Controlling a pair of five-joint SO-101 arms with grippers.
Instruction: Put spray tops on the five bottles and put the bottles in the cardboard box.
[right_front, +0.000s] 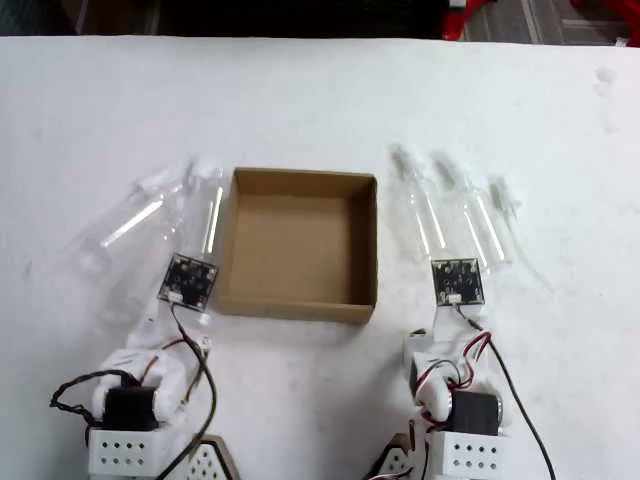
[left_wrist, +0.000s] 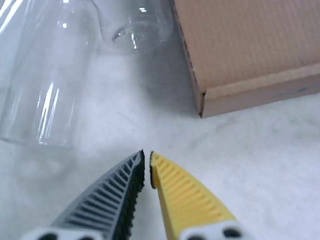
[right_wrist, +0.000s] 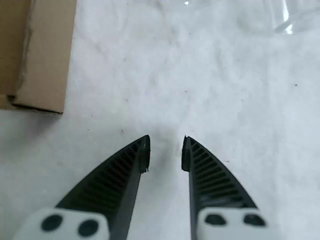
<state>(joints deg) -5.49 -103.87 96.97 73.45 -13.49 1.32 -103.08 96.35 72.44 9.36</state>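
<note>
Clear bottles ahead of left gripper, cardboard box alongside

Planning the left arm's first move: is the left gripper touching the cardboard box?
Apart. The left wrist view shows bare table between the left gripper and the corner of the cardboard box.

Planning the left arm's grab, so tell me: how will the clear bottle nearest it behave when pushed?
The bottle lies on its side and looks round, so a push would probably roll it. It looks empty and clear-walled, so likely light. Its glossy surface may slip in the left gripper.
</note>
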